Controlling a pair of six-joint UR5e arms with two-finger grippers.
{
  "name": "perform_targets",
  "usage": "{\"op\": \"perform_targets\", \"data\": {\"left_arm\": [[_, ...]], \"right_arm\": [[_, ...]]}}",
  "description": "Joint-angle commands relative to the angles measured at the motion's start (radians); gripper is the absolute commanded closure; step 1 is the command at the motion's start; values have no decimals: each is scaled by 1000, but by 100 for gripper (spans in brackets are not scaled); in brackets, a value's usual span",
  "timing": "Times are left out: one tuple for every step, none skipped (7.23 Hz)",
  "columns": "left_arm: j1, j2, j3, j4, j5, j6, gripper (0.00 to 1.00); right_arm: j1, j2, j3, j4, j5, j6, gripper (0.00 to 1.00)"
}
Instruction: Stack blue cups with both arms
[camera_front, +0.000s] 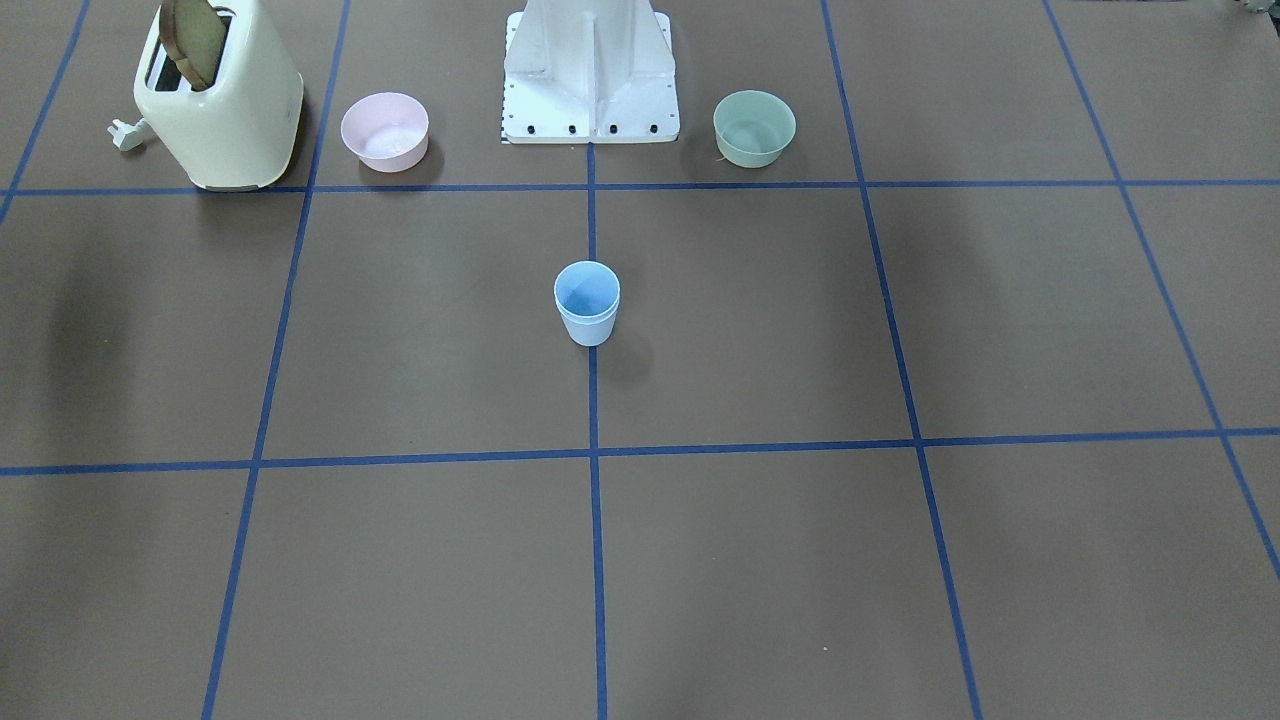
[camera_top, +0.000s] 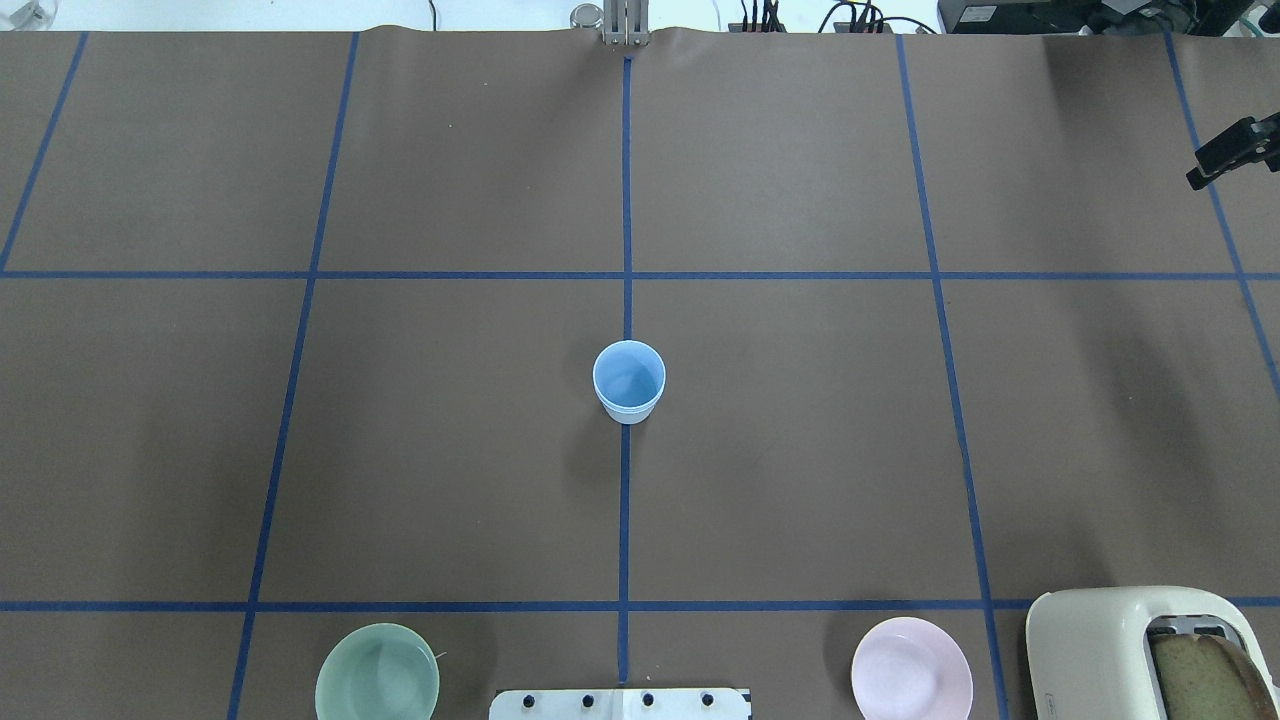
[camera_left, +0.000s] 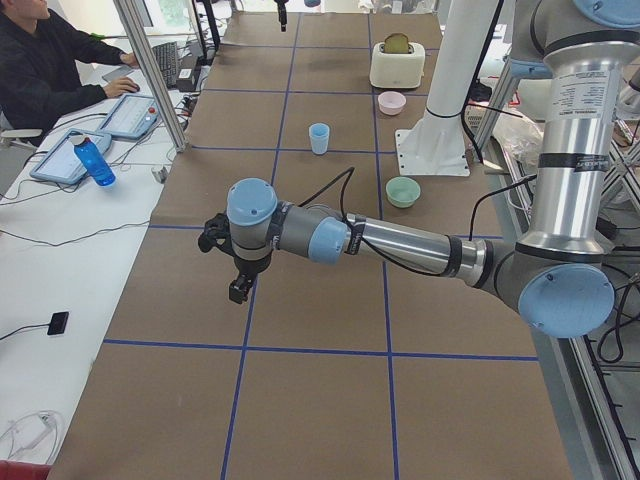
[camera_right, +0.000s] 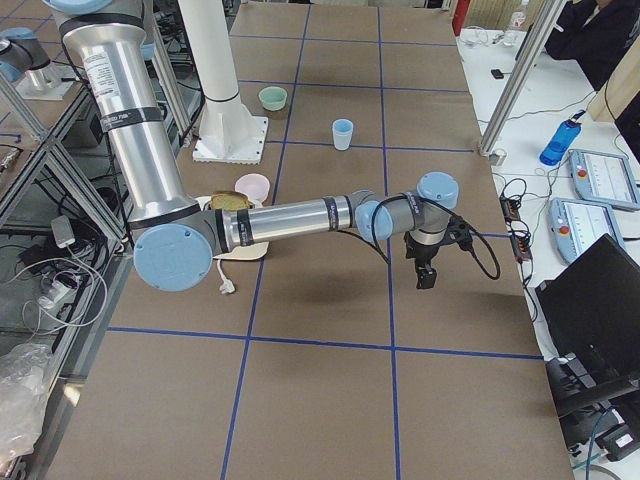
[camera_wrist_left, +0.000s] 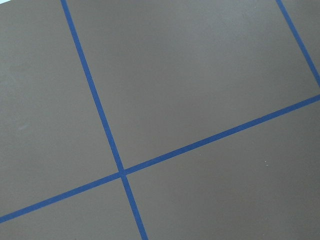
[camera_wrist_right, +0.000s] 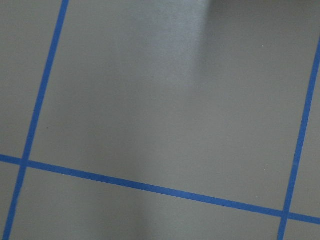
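Two light blue cups (camera_front: 587, 302) stand upright at the table's middle, one nested inside the other, on the blue centre line. They also show in the overhead view (camera_top: 628, 380) and both side views (camera_left: 319, 138) (camera_right: 342, 133). No gripper is near them. My left gripper (camera_left: 240, 290) hangs over the table far toward my left end; I cannot tell whether it is open or shut. My right gripper (camera_right: 425, 277) hangs over the far right end and shows only as a black tip (camera_top: 1205, 172) at the overhead view's edge; its state is unclear. Both wrist views show only bare table.
A pink bowl (camera_front: 385, 130) and a pale green bowl (camera_front: 754, 127) flank the white base pedestal (camera_front: 590, 70). A cream toaster (camera_front: 220, 100) with a bread slice stands beside the pink bowl. An operator (camera_left: 50, 60) sits at a desk past the table's far edge.
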Motion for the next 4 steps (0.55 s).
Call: {"op": "perform_targets", "data": {"left_arm": [[-1, -1, -1, 0, 1, 0, 3], [-3, -1, -3, 0, 0, 0, 3], [-3, -1, -3, 0, 1, 0, 3], [-3, -1, -3, 0, 1, 0, 3]], "right_arm": [[5, -4, -3, 38, -5, -2, 0], [5, -12, -1, 40, 0, -3, 0], [5, -12, -1, 40, -3, -3, 0], [5, -12, -3, 40, -5, -3, 0]]}}
